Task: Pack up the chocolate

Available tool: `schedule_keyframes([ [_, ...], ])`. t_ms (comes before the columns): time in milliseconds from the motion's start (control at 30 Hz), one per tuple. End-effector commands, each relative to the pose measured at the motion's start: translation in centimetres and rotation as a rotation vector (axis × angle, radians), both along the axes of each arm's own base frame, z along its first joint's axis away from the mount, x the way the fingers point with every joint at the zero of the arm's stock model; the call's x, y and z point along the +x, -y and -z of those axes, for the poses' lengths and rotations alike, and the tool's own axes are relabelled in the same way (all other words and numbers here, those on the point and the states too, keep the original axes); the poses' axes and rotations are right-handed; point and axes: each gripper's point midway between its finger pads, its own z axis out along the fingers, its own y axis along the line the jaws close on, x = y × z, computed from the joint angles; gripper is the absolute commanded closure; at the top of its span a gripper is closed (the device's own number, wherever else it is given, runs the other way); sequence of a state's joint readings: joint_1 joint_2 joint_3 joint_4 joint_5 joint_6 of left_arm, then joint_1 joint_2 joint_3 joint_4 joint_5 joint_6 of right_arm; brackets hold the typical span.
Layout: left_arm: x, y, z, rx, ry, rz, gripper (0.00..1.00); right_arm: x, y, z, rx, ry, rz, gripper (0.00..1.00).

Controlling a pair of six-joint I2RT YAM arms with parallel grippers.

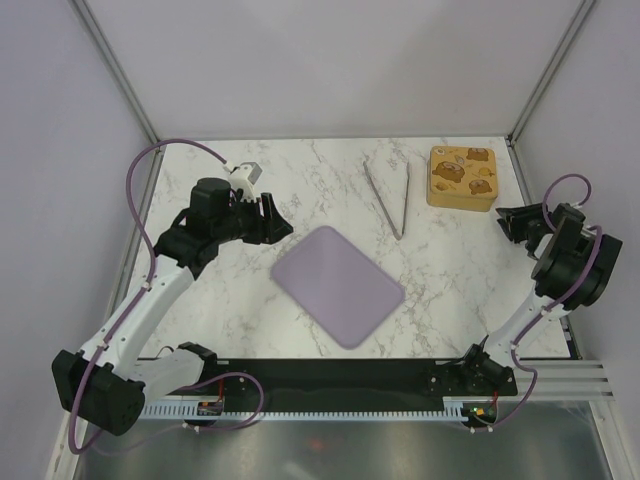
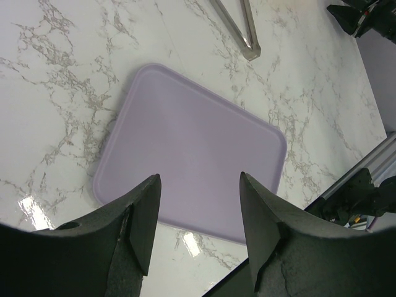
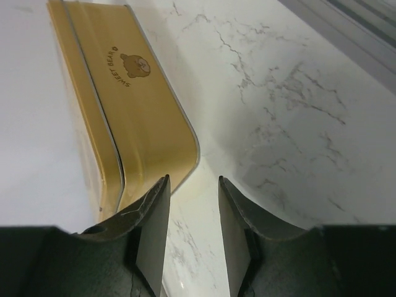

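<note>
Far right on the table, the brown shapes [image 1: 452, 172] on top of the gold box [image 1: 461, 205] are printed bears, not chocolate. The right wrist view shows only the box's side wall. One end runs off the upper edge, and the other is hidden behind a finger [image 3: 151, 229] of the right gripper [image 3: 193, 184]. In the left wrist view the tongs [image 2: 242, 28] are cut off at the top edge. Fingers [image 2: 139, 229] of the left gripper [image 2: 199, 185] cover the near edge of the lilac mat [image 2: 192, 142].
</note>
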State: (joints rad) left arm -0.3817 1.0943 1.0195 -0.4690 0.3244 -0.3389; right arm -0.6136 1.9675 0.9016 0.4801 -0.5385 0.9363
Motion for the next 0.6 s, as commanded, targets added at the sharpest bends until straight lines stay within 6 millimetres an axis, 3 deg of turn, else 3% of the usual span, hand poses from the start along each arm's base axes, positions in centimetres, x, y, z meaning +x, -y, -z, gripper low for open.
schedule_keyframes([
  [0,0.2,0.0,-1.5,-0.008,0.079,0.021,0.39,0.3,1.7,-3.4,-0.157,-0.011,-0.005,0.55],
  [67,0.2,-0.1,-1.5,-0.008,0.079,0.02,0.39,0.2,1.7,-3.8,-0.191,-0.044,-0.014,0.53],
  [100,0.2,-0.1,-1.6,-0.008,0.08,0.02,0.39,0.8,1.8,-5.1,-0.247,-0.038,-0.033,0.53],
  [133,0.2,-0.1,-1.6,-0.007,0.081,0.018,0.39,0.4,1.4,-4.8,-0.249,-0.084,-0.044,0.55],
  [233,0.1,-0.1,-1.7,-0.008,0.085,0.017,0.39,1.1,1.2,-6.1,-0.322,-0.109,-0.044,0.65],
  [300,0.1,-0.3,-1.6,-0.006,0.087,0.014,0.39,1.8,0.6,-7.4,-0.387,-0.118,-0.064,0.65],
  [467,0.0,-0.3,-1.5,-0.006,0.087,0.014,0.38,4.1,-0.5,-9.9,-0.585,-0.172,-0.127,0.57],
  [500,-0.1,-0.3,-1.5,-0.007,0.086,0.015,0.38,5.3,-1.0,-11.1,-0.623,-0.161,-0.139,0.56],
  [533,-0.1,-0.3,-1.5,-0.007,0.086,0.015,0.38,5.8,-1.1,-11.4,-0.658,-0.162,-0.156,0.53],
  [567,-0.1,-0.4,-1.6,-0.006,0.088,0.014,0.38,6.4,-1.1,-10.4,-0.66,-0.182,-0.171,0.52],
])
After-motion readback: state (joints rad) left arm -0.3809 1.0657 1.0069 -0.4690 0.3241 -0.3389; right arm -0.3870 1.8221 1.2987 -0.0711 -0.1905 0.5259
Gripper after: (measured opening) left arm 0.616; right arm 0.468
